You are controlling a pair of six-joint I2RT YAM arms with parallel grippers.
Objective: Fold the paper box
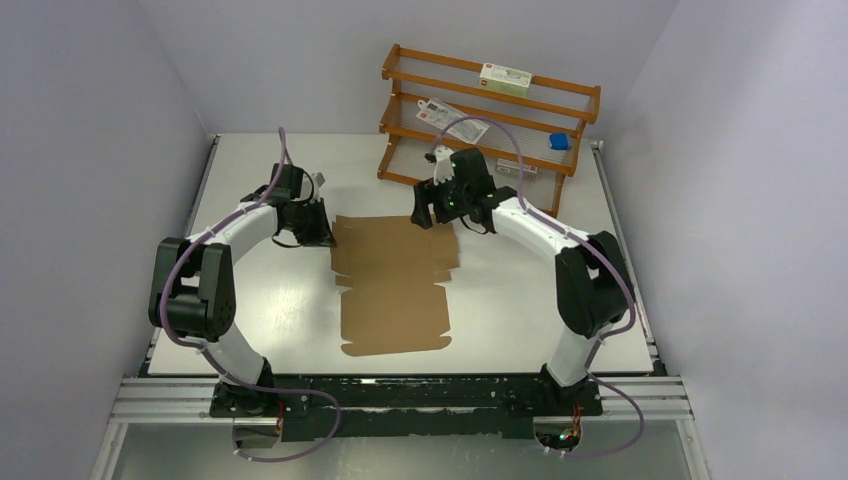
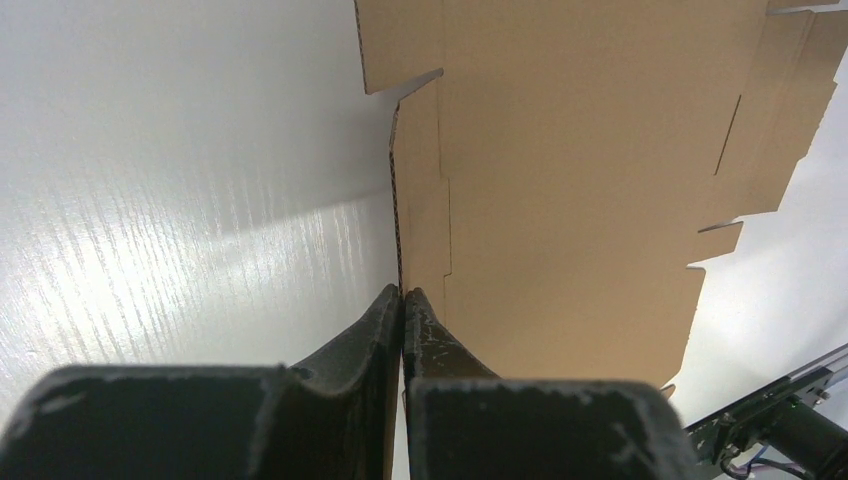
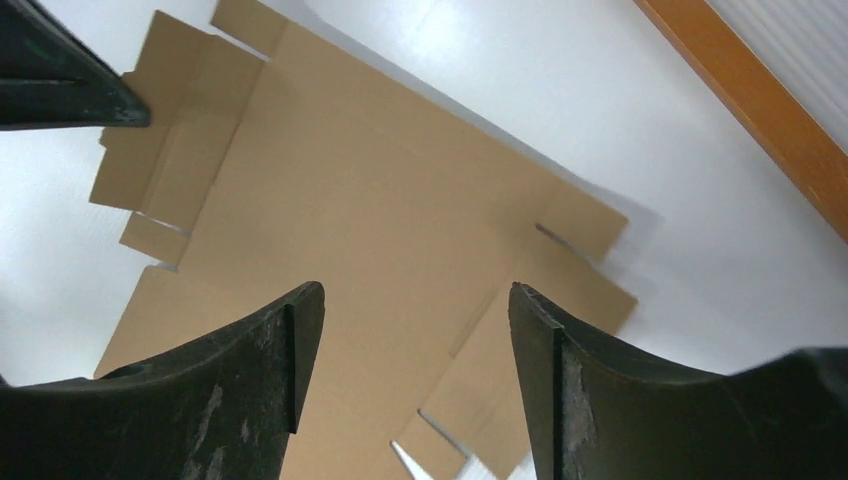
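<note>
Paper box (image 2: 560,150) edge inside left hand (image 2: 402,293)

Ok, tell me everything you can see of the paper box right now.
The paper box is a plain brown, unprinted cardboard sheet, not yet folded, with side flaps, notches and crease lines. It lies mostly flat in the middle of the table, its long axis running away from the arms. The left claw is shut on its far-left flap, whose edge stands raised. The right claw hangs open above the far-right part, apparently not touching.
</note>
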